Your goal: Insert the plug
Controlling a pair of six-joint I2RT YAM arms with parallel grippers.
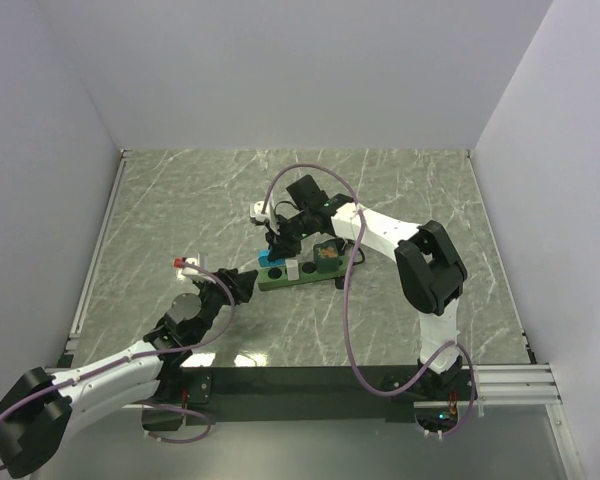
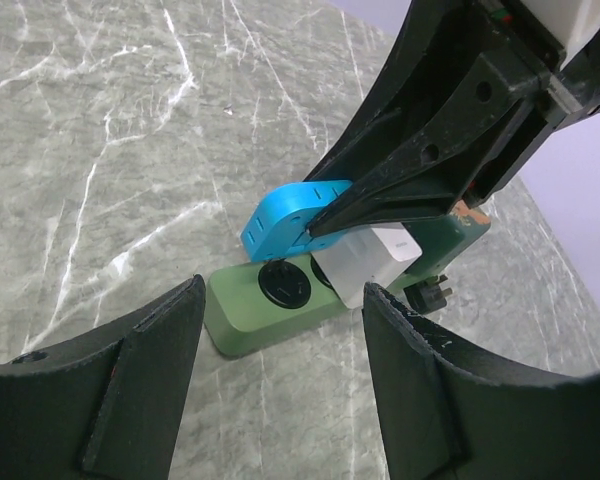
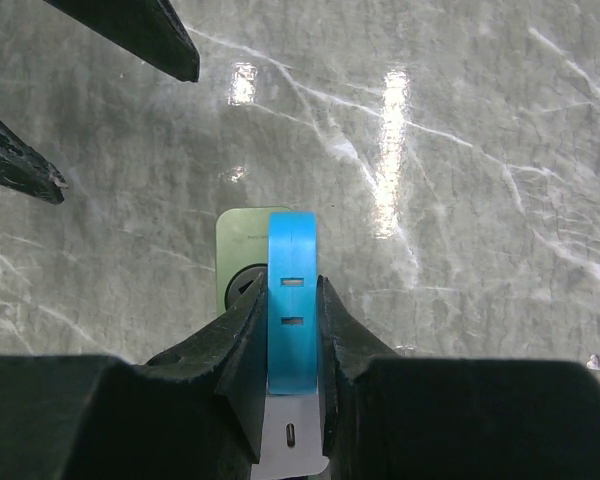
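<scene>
Plain white walls (image 1: 280, 70) enclose a grey-green marbled counter (image 1: 180, 200), seen from above. Two robot arms reach in from the near edge.

Near the middle of the counter lies a green power strip (image 1: 298, 272). Its long axis runs left to right, tilted slightly away at its right end. A white adapter (image 2: 375, 260) already sits in the strip near its middle.

The right claw (image 1: 275, 250) reaches in from the right and is clamped on a blue plug (image 2: 280, 225), gripping its flat sides. It holds the plug just above the strip's left end, right beside the white adapter. An empty round socket (image 2: 283, 283) lies directly below the plug and slightly nearer the left arm. The plug's pins are hidden, so contact cannot be judged. The coming move looks like a short push downward.

The left claw (image 1: 242, 283) hovers just off the strip's left end. Its jaws are spread wide and hold nothing, and it faces along the strip.
</scene>
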